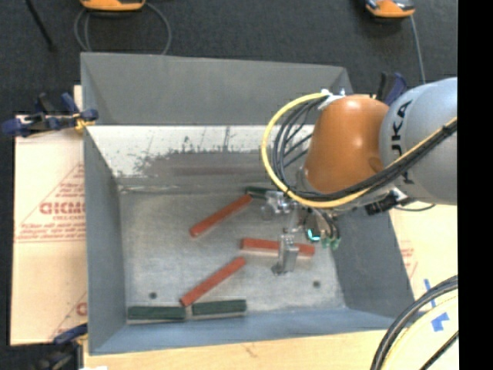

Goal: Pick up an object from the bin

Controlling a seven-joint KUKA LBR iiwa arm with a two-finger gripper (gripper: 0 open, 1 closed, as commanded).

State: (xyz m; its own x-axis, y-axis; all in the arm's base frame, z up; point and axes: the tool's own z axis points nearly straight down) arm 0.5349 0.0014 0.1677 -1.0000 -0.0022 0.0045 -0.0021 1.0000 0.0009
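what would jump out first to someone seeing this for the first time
The arm's big orange wrist cover at the right of the grey bin catches the eye first. Below it, the tool is over a short red bar on the bin floor. Two more red bars lie slanted to its left, and two dark green bars lie end to end along the near wall.

Left floor of bin: bare.
Centre: upper red bar, middle red bar, lower red bar.
Front wall: left green bar, right green bar.
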